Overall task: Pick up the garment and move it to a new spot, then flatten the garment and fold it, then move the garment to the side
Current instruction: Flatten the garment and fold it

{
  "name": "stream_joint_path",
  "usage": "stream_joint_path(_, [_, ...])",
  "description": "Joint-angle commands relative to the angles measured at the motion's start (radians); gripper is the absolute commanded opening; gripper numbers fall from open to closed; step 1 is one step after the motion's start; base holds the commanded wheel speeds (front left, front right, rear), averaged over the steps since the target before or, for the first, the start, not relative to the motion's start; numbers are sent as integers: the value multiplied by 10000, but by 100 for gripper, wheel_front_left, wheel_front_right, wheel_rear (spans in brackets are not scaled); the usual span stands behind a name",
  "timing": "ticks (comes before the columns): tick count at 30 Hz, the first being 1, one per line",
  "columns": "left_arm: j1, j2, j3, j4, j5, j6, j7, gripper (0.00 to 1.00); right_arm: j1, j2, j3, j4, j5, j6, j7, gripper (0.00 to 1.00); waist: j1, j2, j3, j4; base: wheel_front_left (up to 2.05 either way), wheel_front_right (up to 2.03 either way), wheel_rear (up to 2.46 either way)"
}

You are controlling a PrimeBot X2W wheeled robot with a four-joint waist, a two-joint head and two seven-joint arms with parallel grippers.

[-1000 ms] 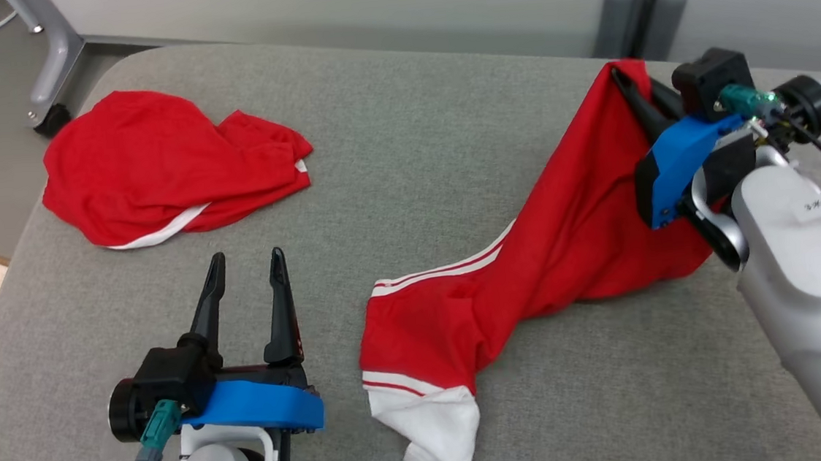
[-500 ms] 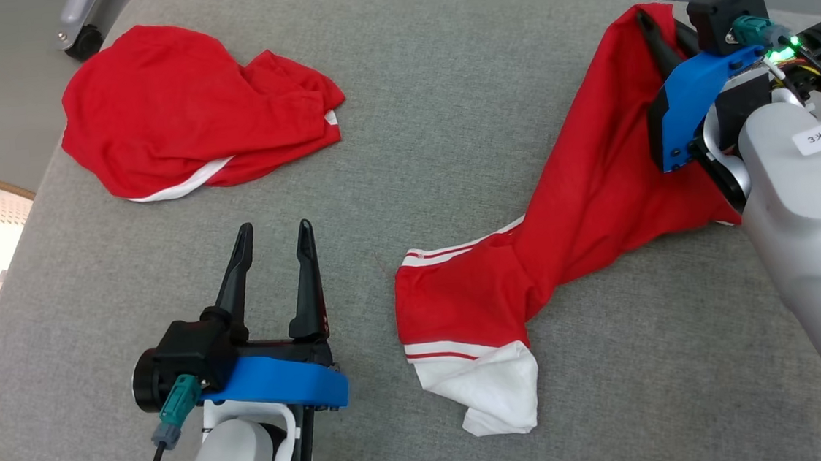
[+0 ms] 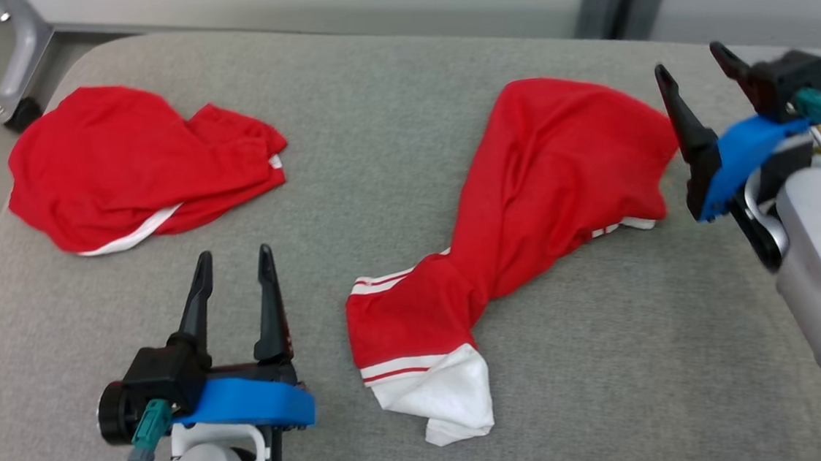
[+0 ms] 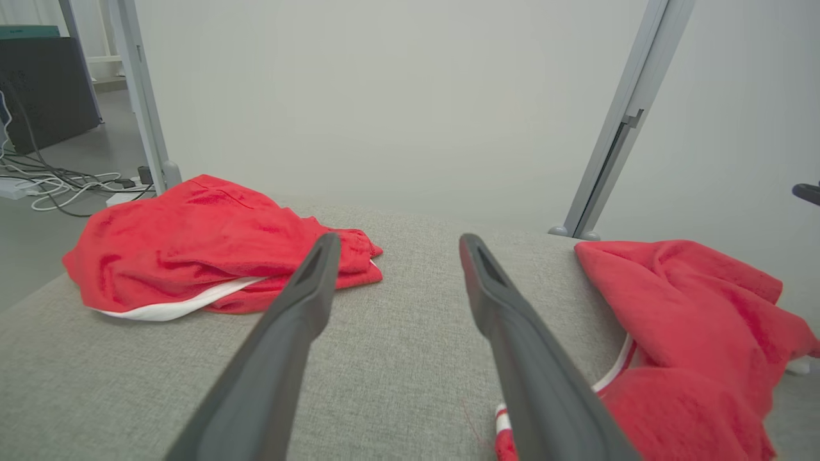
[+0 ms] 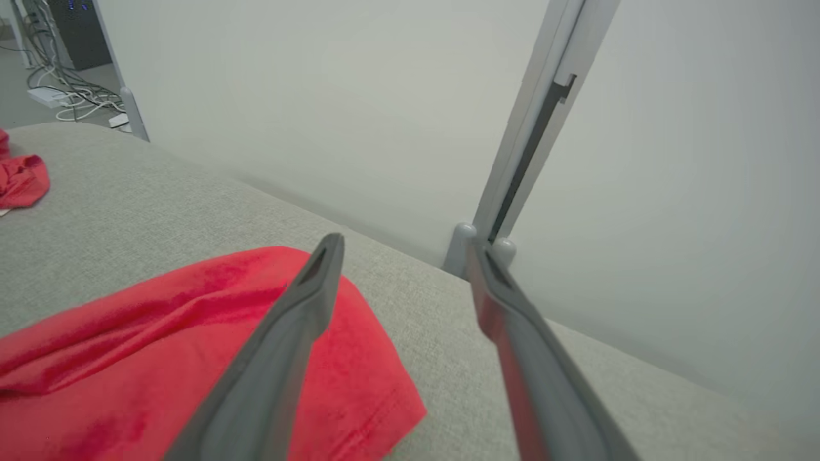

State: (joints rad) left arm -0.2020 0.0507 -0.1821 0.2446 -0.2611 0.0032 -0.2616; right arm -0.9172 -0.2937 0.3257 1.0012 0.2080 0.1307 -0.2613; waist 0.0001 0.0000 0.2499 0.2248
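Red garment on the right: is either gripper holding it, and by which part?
Nothing held. The red garment lies free on the grey surface; right gripper beside its far corner, jaws apart and empty; left gripper open, empty.

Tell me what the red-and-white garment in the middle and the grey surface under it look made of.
Garment: thin, soft fabric, probably jersey knit; matte, drapes and creases loosely. Surface: grey woven upholstery, seemingly padded; visible weave, rounded edges.
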Motion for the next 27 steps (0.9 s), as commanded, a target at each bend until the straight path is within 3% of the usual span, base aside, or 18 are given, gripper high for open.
stream_joint_path(1, [104, 12, 81, -64, 85, -38, -50, 100, 330, -105, -69, -275, 81, 1, -44, 100, -1, 0, -272, -281, 0, 0, 0])
stream_joint_path(7, [514, 33, 462, -162, 272, -139, -50, 100, 2573, -325, -587, -2099, 477, 1, -43, 100, -1, 0, -643, -599, 0, 0, 0])
stream_joint_path(15, [894, 17, 617, -304, 434, -184, -50, 100, 5091, 39, -1218, -3775, 311, 1, -20, 100, -1, 0, -943, -787, 0, 0, 0])
stream_joint_path(21, [978, 8, 632, -350, 476, -219, -49, 100, 5774, 308, -1671, -4795, 26, 1, 481, 100, -1, 0, -995, -825, 0, 0, 0])
stream_joint_path(27, [712, 1, 517, -404, 503, -287, -50, 100, 5126, 327, -1896, -5601, -291, 1, 1060, 100, -1, 0, -714, -592, 0, 0, 0])
